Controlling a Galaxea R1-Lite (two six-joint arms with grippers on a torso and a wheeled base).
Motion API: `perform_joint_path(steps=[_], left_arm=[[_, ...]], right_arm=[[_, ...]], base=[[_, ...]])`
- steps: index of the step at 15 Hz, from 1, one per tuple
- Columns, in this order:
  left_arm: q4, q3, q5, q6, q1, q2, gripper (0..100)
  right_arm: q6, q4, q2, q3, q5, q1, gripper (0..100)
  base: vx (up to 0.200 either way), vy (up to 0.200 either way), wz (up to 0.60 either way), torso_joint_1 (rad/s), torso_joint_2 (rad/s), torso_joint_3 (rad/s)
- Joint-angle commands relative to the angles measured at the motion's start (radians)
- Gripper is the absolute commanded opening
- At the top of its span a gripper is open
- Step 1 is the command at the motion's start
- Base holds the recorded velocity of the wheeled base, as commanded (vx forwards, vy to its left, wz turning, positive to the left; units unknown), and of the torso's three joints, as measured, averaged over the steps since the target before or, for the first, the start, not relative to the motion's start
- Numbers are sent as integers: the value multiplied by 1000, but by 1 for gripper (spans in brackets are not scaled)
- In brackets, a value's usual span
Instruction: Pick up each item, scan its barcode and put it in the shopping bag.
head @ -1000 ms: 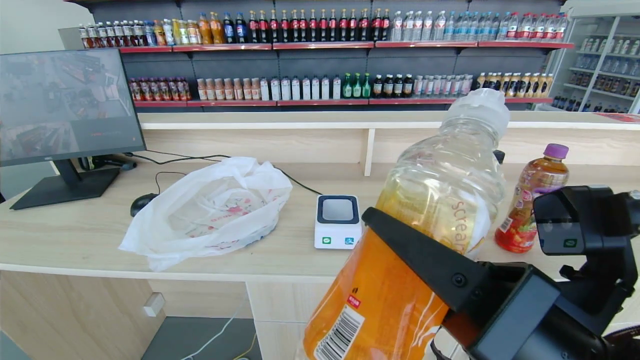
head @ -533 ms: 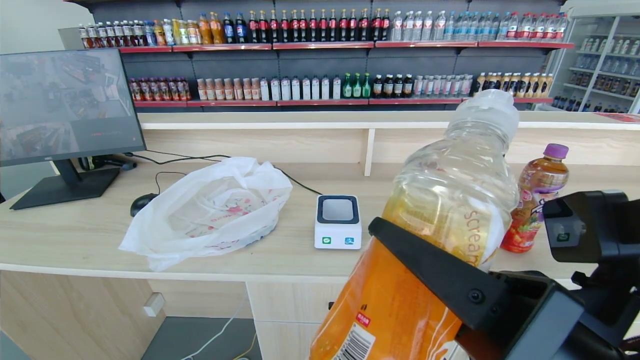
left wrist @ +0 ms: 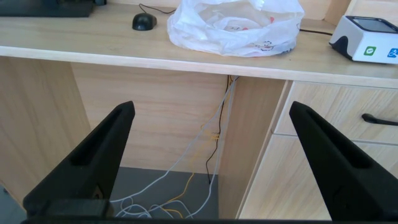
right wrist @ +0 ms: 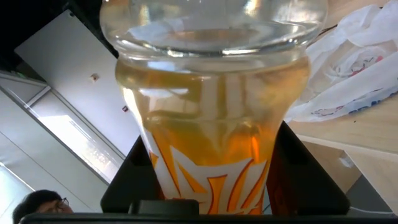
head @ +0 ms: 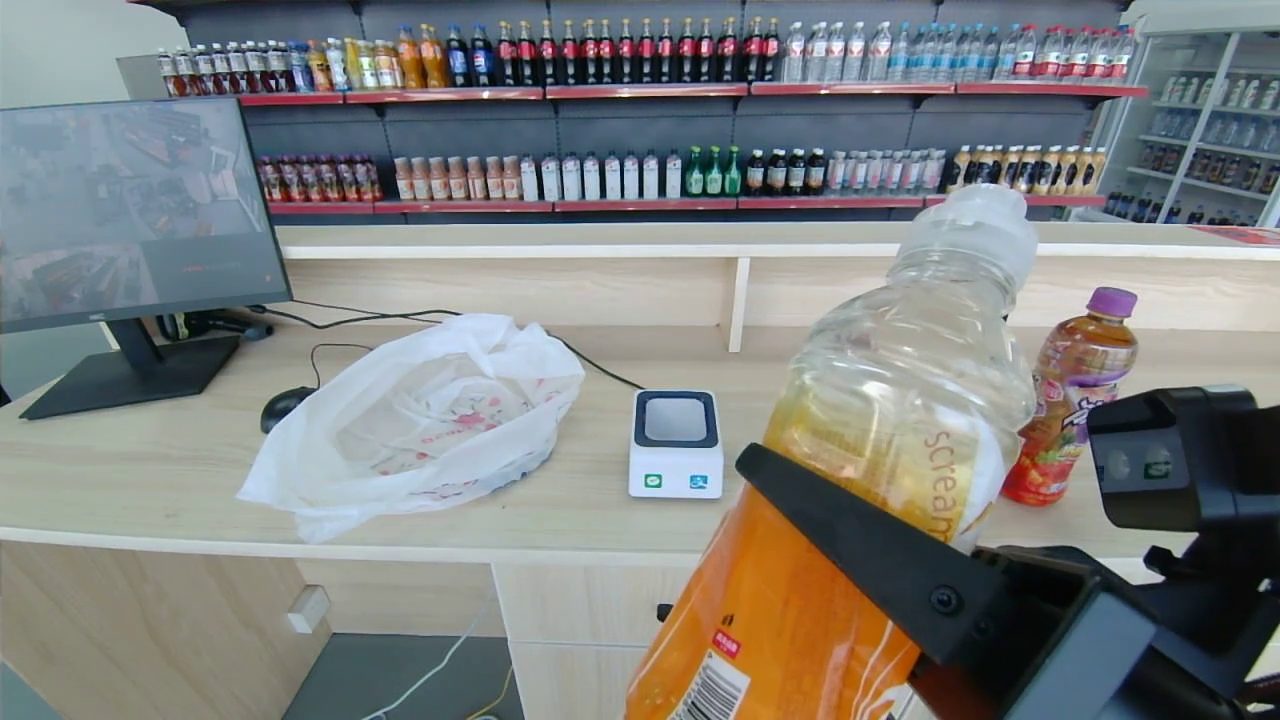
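The wooden counter [head: 150,470] bears a monitor [head: 130,215], mouse [head: 285,407], shopping bag [head: 420,425], scanner [head: 676,443] and purple-capped bottle [head: 1070,400].

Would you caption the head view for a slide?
Right gripper holds tilted orange drink bottle; scanner and shopping bag sit on counter.

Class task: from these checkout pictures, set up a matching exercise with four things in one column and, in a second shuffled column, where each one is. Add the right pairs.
Things
1. orange drink bottle
2. purple-capped bottle
3. shopping bag
4. barcode scanner

Places
A. lies crumpled on the counter, beside the mouse
B. held tilted in the right gripper
C. stands upright on the counter, at the robot's right
D. sits mid-counter, its window facing up

Pairs: 1-B, 2-C, 3-A, 4-D
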Motion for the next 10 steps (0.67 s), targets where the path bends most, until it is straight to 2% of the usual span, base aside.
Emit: perform_joint_path(steps=[1,4,7,10], left_arm=[[0,0,0,0,2,0,100],[0,0,0,0,0,0,100],[0,0,0,0,0,0,100],[0,0,0,0,0,0,100]], right_arm=[[-8,-1,3,2,-6,-2,0],[-54,-1,9,26,-6,-32,0],[-169,2,45,48,-12,-118,0],[-272,0,65,49,-83,-181,0]], base=[[0,0,0,0,0,0],[0,0,0,0,0,0],[0,0,0,0,0,0],[0,0,0,0,0,0]])
